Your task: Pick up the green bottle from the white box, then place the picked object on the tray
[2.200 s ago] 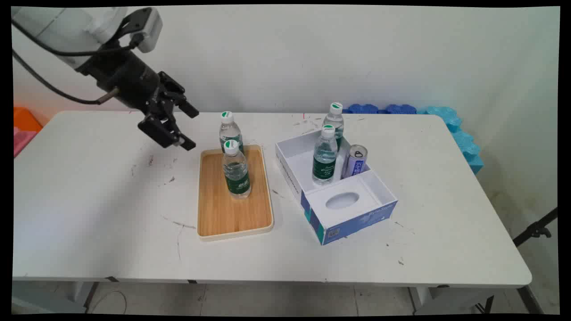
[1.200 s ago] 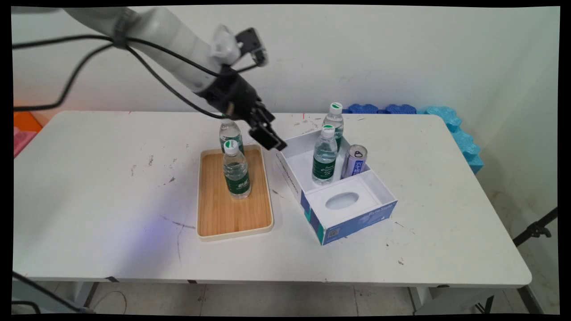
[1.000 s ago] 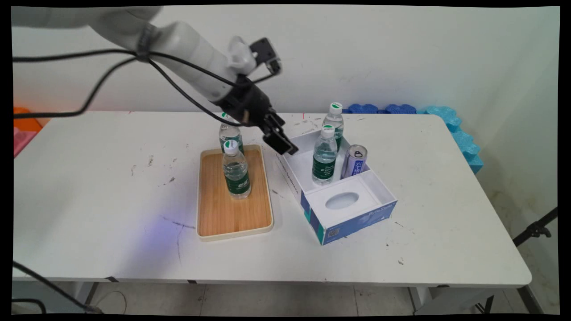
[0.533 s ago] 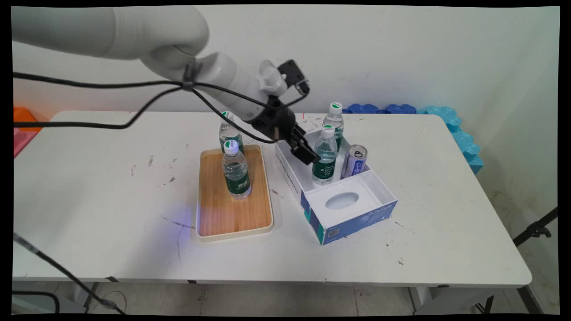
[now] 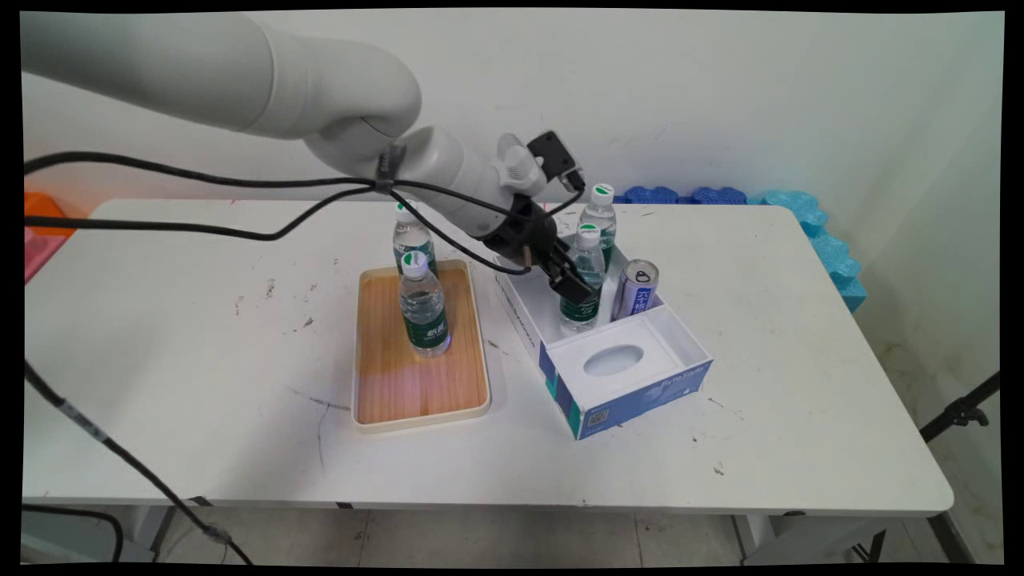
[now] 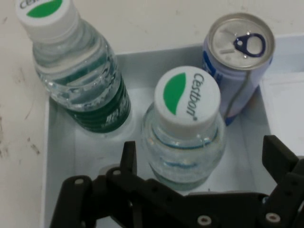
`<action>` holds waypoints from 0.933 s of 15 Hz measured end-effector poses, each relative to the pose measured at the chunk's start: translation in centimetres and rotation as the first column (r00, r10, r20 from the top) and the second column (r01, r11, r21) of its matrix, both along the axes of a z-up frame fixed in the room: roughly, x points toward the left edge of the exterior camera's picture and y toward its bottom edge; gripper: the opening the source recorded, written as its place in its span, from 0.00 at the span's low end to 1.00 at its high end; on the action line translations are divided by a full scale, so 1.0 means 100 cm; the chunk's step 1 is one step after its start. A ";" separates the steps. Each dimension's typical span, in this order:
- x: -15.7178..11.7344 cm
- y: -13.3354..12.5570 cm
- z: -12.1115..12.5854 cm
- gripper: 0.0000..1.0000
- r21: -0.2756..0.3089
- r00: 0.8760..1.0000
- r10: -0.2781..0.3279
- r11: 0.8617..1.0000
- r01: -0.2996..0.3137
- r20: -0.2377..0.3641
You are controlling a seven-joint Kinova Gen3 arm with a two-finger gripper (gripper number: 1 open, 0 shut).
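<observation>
Bottle (image 6: 183,137) | clear, white-green Cestbon cap | pincer (image 6: 202,159) spread wide, straddling it, gripping nothing

White arm (image 5: 240,76), black gripper (image 5: 570,282), black cables (image 5: 200,184) hanging

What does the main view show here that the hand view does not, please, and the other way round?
Only the main view shows the wooden tray with two water bottles, one on it and one at its far end, and the box's front part with an oval opening.

Only the hand view shows the near bottle's cap lettering, the can's pull tab, and the open fingers either side of that bottle.

Both show the gripper, the white box, two bottles and the can there.
</observation>
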State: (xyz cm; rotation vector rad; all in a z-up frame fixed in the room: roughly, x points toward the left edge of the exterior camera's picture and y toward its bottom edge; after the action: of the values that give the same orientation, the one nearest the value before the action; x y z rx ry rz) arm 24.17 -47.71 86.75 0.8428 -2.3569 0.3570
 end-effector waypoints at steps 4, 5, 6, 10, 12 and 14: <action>-0.008 -0.007 -0.010 1.00 -0.014 1.000 0.003 1.000 -0.003 -0.003; -0.010 -0.009 -0.012 1.00 -0.019 1.000 0.004 1.000 -0.004 -0.003; -0.011 -0.010 -0.013 1.00 -0.023 1.000 0.005 1.000 -0.005 -0.004; -0.017 -0.015 -0.018 0.00 -0.041 1.000 0.008 0.999 -0.008 -0.004; -0.017 -0.015 -0.018 0.00 -0.046 1.000 0.008 0.999 -0.008 -0.005; -0.016 -0.013 -0.015 0.00 -0.051 1.000 0.007 0.999 -0.008 -0.005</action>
State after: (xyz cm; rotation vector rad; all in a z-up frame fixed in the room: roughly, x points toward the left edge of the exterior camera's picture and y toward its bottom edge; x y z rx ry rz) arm 22.60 -49.03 85.25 0.8277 -2.3304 0.4157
